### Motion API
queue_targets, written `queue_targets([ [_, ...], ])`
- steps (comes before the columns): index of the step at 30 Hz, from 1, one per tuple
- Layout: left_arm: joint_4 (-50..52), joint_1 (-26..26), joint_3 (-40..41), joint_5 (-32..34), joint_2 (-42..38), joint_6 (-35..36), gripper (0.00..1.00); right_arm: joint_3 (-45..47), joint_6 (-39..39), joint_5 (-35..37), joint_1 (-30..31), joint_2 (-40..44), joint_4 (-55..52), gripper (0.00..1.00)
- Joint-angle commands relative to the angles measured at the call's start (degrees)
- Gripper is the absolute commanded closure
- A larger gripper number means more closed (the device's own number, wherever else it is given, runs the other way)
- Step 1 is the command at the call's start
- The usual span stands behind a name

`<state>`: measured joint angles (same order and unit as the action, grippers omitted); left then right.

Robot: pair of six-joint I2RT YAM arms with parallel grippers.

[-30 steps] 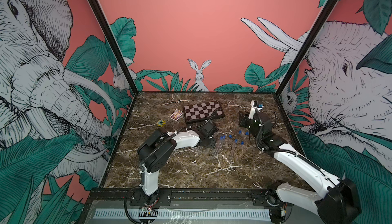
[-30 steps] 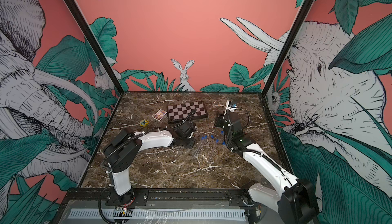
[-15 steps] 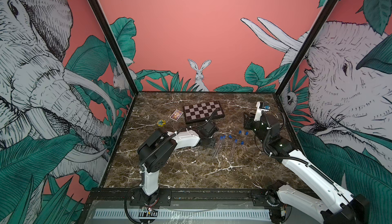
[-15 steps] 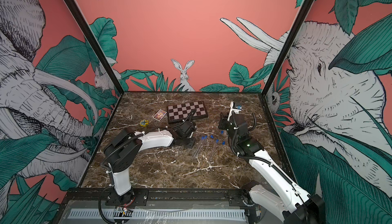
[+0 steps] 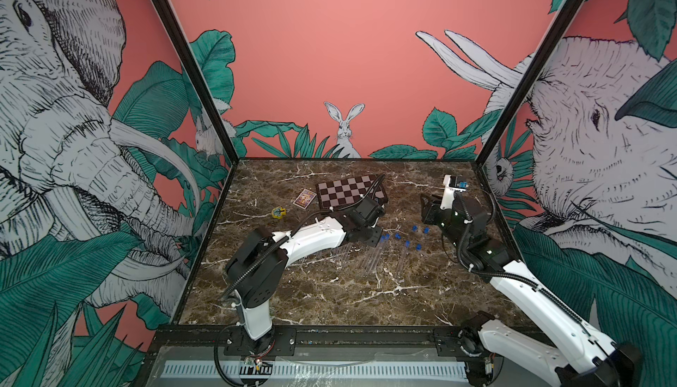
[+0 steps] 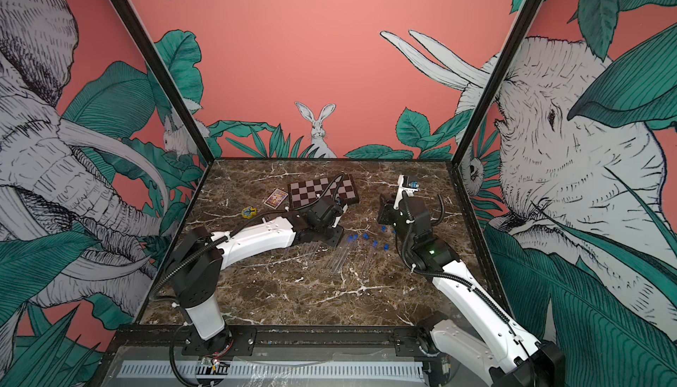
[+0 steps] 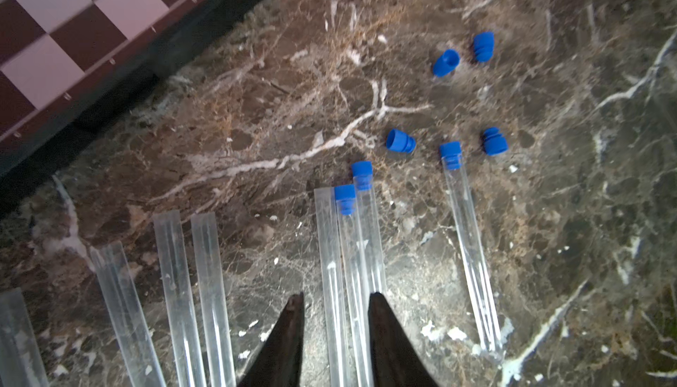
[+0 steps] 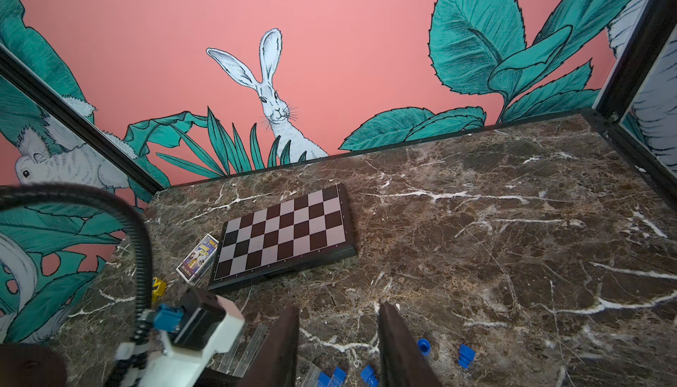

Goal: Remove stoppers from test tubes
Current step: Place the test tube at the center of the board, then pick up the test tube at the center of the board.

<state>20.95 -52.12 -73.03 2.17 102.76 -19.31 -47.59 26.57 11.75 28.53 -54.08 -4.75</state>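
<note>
The left gripper [image 7: 335,299] has its fingers [image 7: 289,330] parted low over the test tubes [image 7: 329,257], astride one open-mouthed tube and one stoppered tube. None is lifted, and whether a pad touches a tube cannot be told. The right gripper [image 8: 339,308] hangs above the tabletop [image 5: 329,293] near its right edge, fingers [image 8: 285,341] apart with nothing between them.

Eight tubes lie flat about the middle of the tabletop, mouths toward the back edge. Seven blue stoppers [image 7: 400,141] show in the left wrist view. Three are seated in tube mouths, and four lie loose on the marble just beyond those mouths, toward the right gripper. The other five tubes are open.

Toward the back edge lies one chessboard [image 5: 351,192], with one card pack [image 5: 304,198] just at its left and one yellow toy [image 5: 278,213] nearer the left edge.

Against a second ago, the right arm has drawn toward the right edge. The left arm has risen; the tubes and stoppers lie as they did.
</note>
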Motion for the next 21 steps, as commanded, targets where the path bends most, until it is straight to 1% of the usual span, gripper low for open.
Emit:
queue_targets([
  [1,4.1,-1.03,-1.39,-0.55,2.19,-1.4,0.68,-1.27,0.08,0.25,0.37,2.08,-1.21,0.64],
  [10,3.12,-2.99,-2.08,-2.09,5.2,-2.78,0.76,0.03,0.39,0.0,0.36,3.27,-2.92,0.64],
  [21,5.56,-2.99,-3.44,-0.52,8.81,-3.79,0.77,0.78,0.83,-0.32,0.37,3.81,-2.72,0.64],
])
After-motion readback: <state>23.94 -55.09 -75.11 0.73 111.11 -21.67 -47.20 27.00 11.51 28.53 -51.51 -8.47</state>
